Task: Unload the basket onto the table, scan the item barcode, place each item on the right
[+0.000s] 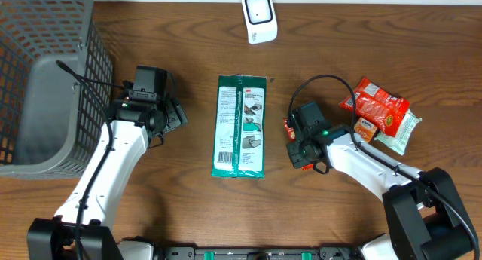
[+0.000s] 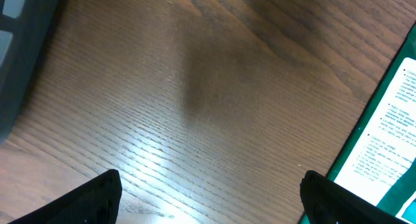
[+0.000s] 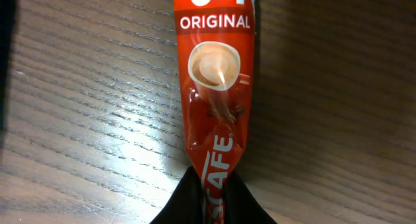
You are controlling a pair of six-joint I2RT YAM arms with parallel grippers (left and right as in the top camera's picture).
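the right claw [image 3: 211, 201] pinches the tail end of a red coffee sachet [image 3: 218, 87], just at 3 o'clock of the green packet [image 1: 241, 126] on the table [image 1: 188, 215]. the left claw [image 2: 208, 195] is spread wide, empty, at the packet's 9 o'clock. the white scanner [image 1: 259, 17] sits at 12.

Gray basket [image 1: 98, 68] at the left edge of the brown counter [image 1: 188, 56]; green flat pack [image 1: 241, 128] lying in the middle.

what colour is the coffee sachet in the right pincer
Red with white lettering and a cup picture; the coffee sachet shows best in the right wrist view.
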